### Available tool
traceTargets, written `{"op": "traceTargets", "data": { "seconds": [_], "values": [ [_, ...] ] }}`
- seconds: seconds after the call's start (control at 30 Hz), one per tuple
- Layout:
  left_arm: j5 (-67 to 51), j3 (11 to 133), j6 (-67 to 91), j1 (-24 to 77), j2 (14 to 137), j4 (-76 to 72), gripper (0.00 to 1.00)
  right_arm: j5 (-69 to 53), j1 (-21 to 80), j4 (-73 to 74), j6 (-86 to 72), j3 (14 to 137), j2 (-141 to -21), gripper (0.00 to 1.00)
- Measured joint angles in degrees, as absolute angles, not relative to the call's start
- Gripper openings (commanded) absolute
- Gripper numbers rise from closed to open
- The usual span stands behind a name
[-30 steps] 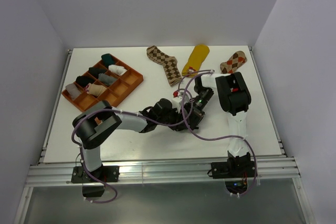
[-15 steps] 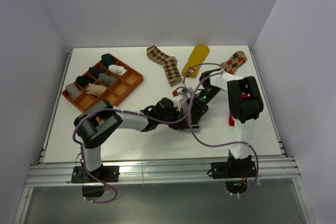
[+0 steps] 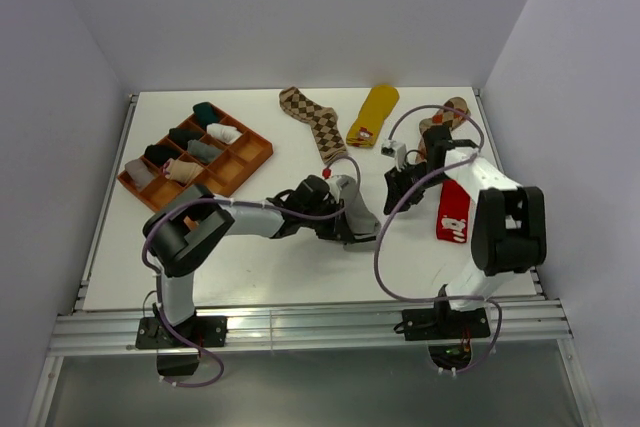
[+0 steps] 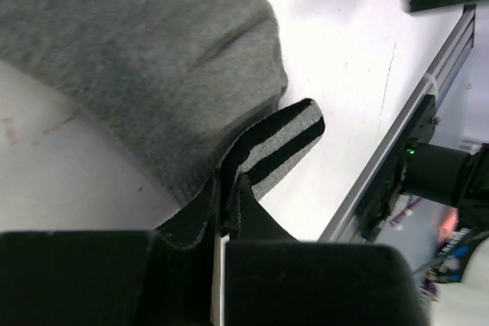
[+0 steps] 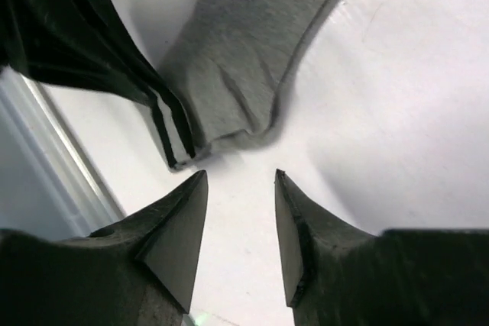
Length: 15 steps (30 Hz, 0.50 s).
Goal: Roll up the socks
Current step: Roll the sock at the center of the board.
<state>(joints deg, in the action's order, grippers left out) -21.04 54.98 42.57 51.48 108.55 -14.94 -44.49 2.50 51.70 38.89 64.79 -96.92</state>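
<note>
The grey sock point(image 3: 357, 205) lies mid-table, its black-striped cuff point(image 4: 284, 145) pinched in my left gripper point(image 4: 225, 198), which is shut on it low over the table point(image 3: 350, 232). My right gripper point(image 5: 241, 177) is open and empty, just short of the sock's folded end point(image 5: 244, 66), to its right in the top view point(image 3: 392, 194). The red sock point(image 3: 453, 213) lies to the right. A brown argyle sock point(image 3: 315, 119), the mustard sock point(image 3: 373, 112) and a second argyle sock point(image 3: 452, 112), partly behind the right arm, lie at the back. A rolled taupe sock shows in the tray.
The orange compartment tray point(image 3: 262, 147) at the back left holds several rolled socks. The table's front rail point(image 4: 397, 143) runs near the left gripper. Purple cables loop over both arms above the table's middle.
My right arm has swung out to the right and its gripper has drawn back from the grey sock, uncovering the red sock. The left gripper keeps its hold on the cuff.
</note>
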Motion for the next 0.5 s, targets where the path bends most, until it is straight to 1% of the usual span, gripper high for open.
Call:
{"op": "traceTargets", "data": {
  "seconds": [0.13, 0.3, 0.43, 0.5],
  "values": [
    [-24.91, 56.23, 44.93, 48.75, 109.38, -11.42, 0.01, -42.17, 2.59, 43.94, 38.46, 57.21, -86.17, 0.54],
    [-29.56, 59.27, 47.09, 46.78, 111.72, -7.38, 0.0, -39.75, 4.86, 37.17, 40.42, 49.17, -74.3, 0.56],
    [-33.95, 60.82, 48.93, 45.65, 113.91, -6.09, 0.0, -35.29, 11.77, 31.22, 42.39, 42.46, -67.72, 0.6],
    [-35.94, 62.11, 49.45, 45.08, 115.09, -4.67, 0.0, -32.47, 17.43, 28.03, 43.13, 38.13, -64.53, 0.62]
  ]
}}
